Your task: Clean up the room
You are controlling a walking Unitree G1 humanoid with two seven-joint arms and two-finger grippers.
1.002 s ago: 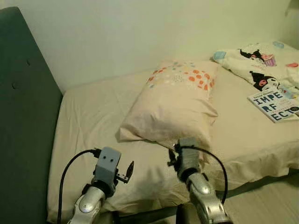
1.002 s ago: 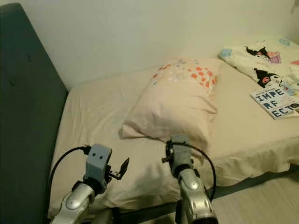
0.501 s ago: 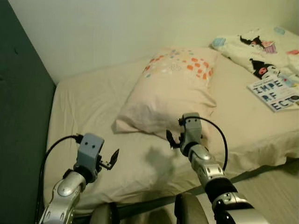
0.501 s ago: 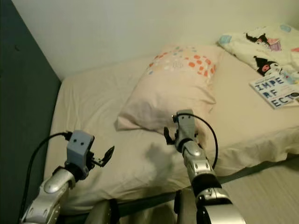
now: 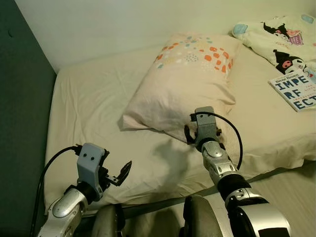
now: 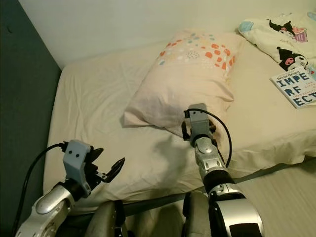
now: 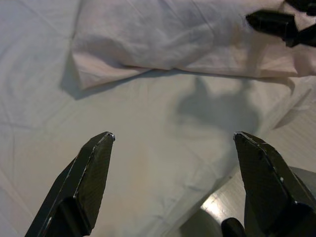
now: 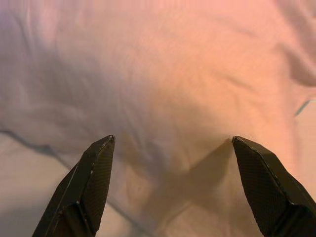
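The pillow (image 5: 185, 81) was found lying on the bed (image 5: 94, 103). The right gripper (image 8: 170, 143) was held at its near edge, fingers apart; the left gripper (image 7: 173, 138) was held spread above the sheet.

You've got a soft matt cloth pillow (image 5: 182, 84) on a wrinkled cloth bed (image 5: 94, 113) sheet; glossy paper book (image 5: 298, 90); right end effector (image 8: 170, 190) fingers matt black, textured.
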